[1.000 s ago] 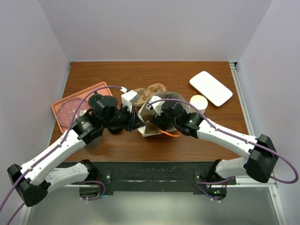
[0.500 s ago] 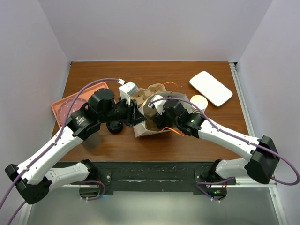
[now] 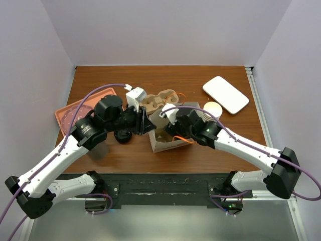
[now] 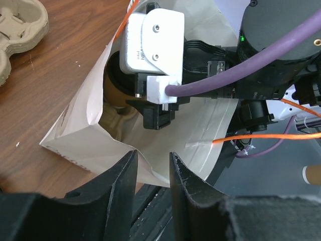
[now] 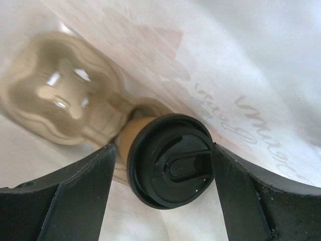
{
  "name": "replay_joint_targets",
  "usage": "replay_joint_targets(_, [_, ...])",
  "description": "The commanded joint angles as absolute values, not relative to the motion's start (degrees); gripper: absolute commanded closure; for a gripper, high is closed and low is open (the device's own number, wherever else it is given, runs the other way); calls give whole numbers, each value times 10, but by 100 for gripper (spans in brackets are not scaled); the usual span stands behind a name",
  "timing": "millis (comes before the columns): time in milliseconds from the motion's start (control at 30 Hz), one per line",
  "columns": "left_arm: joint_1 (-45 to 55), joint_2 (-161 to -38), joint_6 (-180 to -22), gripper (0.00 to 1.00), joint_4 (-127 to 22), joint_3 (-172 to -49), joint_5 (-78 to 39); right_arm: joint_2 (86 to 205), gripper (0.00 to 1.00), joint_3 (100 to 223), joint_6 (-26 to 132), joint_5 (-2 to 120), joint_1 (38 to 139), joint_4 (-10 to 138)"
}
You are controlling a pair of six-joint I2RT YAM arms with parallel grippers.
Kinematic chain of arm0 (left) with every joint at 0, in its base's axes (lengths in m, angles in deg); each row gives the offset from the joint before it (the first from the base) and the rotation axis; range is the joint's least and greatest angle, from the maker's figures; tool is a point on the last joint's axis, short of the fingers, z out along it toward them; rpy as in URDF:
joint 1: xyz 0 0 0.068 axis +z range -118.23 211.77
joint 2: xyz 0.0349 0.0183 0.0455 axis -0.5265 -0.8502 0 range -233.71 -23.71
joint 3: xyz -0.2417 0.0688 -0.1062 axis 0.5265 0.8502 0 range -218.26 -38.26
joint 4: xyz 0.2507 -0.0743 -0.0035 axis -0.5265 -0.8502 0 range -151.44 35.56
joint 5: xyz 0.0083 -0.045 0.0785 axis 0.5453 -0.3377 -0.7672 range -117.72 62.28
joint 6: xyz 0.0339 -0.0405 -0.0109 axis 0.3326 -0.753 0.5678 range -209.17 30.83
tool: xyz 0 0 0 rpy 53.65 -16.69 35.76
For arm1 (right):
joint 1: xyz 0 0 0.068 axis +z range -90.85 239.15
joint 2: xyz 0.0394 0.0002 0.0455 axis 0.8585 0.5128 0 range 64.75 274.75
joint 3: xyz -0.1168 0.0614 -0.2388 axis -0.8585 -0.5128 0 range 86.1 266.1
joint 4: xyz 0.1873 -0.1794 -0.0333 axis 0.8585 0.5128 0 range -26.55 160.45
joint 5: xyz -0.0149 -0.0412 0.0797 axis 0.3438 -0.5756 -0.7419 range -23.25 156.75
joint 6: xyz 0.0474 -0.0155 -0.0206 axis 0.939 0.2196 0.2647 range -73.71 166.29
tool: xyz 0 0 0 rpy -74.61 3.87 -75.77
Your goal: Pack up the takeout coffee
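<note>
1. While my right gripper reaches down inside the white paper bag, the takeout coffee stands deep in that bag on the table, its black sip lid facing up at the wrist camera.
2. My right jaws stand wide, one on each side of the lid. Whether they press on the cup or merely flank it, I cannot tell.
3. My left gripper waits at the bag's near rim with its jaws parted. The paper edge lies in the gap and does not look pinched.
4. The cup seems to lean a little, since a strip of its tan paper wall shows past one side of the lid.
5. I judge the cup light but top-heavy, and liable to slosh if filled, though nothing shows what is inside.
6. The paper wall is soft and would dent under a hard squeeze.
7. The lid is stiffer, but it is smooth plastic that looks only pressed on, so lifting by it risks popping it off.
8. The best hold, I judge, is across the wall just under the lid's rim, where the cup is stiffest, squeezed gently and kept upright.
</note>
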State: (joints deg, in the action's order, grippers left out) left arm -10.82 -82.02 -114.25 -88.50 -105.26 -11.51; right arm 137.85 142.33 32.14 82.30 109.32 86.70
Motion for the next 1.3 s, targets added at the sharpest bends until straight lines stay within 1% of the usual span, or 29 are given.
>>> replay_joint_targets(0, [-113,-808,-1156,64,-873,-1060,-122,1355,20,1446,320,813,1091,877])
replay_joint_targets(233, [-113,-807,-1152,64,-877,-1057,-132,1360,15,1471,319,807,1092,887])
replay_joint_targets(333, [-113,-806,-1151,64,-877,-1058,-137,1359,11,1475,321,808,1091,888])
replay_joint_targets(500, [-113,-814,-1141,63,-884,-1079,-147,1357,8,1495,328,812,1092,893])
replay_joint_targets(1000, [-113,-815,-1106,53,-904,-1129,-200,1345,8,1561,367,828,1091,923])
replay_joint_targets(1167, [-113,-807,-1099,48,-921,-1150,-245,1341,8,1601,391,855,1092,944])
replay_joint_targets(1200, [-113,-803,-1097,42,-923,-1155,-259,1343,8,1607,402,859,1092,949])
replay_joint_targets(1267, [-113,-798,-1097,36,-925,-1160,-267,1342,8,1629,411,862,1091,961])
